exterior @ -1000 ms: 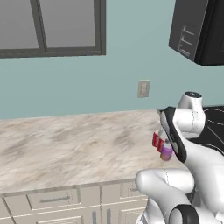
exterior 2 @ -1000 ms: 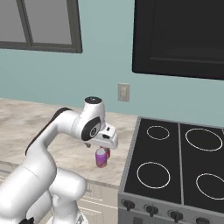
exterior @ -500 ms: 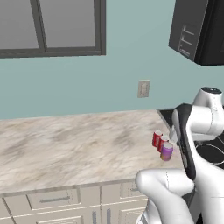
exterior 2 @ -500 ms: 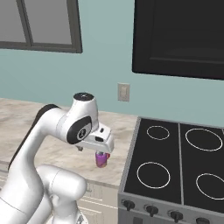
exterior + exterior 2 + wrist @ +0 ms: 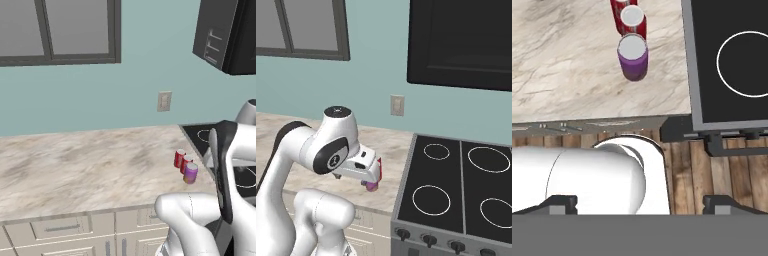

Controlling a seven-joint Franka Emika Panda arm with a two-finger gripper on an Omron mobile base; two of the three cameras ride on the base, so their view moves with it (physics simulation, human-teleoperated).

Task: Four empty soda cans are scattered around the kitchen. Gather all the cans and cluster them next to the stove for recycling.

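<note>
Hand view: end effector [image 5: 640,202] wide open, empty; soda cans [image 5: 633,56] near marble desk's [image 5: 562,65] stove-side [image 5: 732,60] edge.

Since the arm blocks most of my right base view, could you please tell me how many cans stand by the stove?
Observer: Three in a row on the counter: far red can, near red can, purple can.
Operator: Is the pincer holding one?
Observer: No, the pincer is open and empty.
Operator: Do they touch the stove?
Observer: No, bare counter separates the purple can from the stove.
</note>
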